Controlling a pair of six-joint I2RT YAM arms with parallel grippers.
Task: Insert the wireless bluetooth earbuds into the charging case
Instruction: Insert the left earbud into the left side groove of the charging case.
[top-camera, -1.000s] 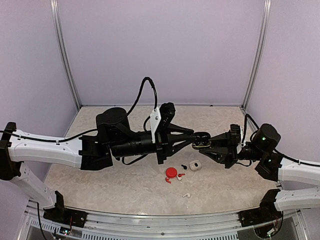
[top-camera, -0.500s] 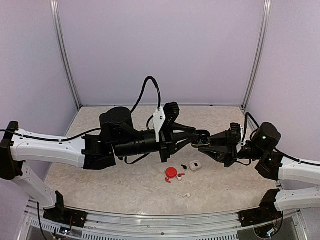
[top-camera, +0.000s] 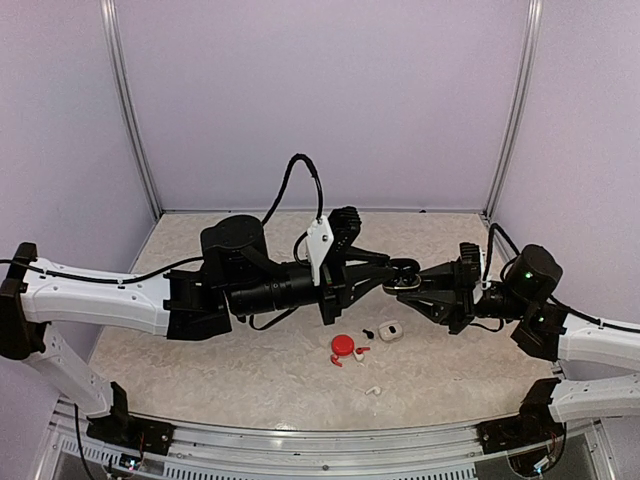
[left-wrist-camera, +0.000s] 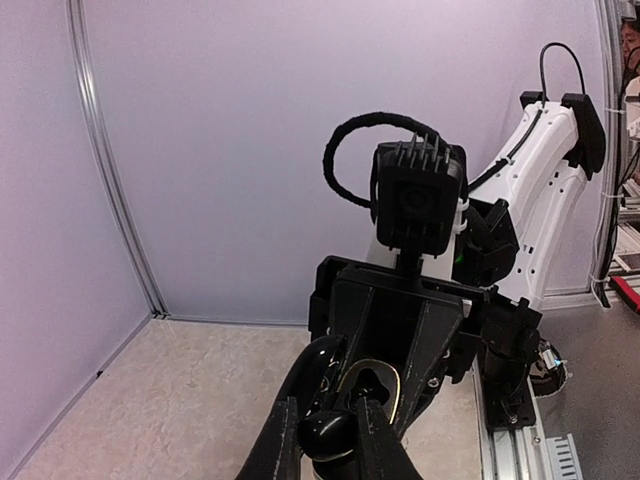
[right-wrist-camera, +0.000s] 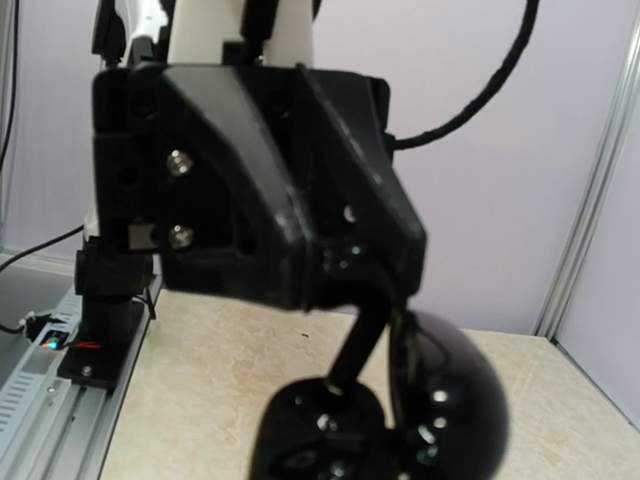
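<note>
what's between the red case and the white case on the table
A tiny black earbud lies between the red case and the white case; only the top view shows it.

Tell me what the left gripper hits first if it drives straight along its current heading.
The black case, just past the black earbud pinched at its own tips, then right away the right gripper, which faces the left gripper head-on across that case. No free way ahead.

Left end effector (top-camera: 393, 279) and right end effector (top-camera: 414, 284) meet tip to tip at a black case (top-camera: 403, 282) up over the bench (top-camera: 230, 375) (it's tiny from here). Down below sit a red case (top-camera: 343, 345), a white case (top-camera: 389, 330) and a white earbud (top-camera: 373, 390).
</note>
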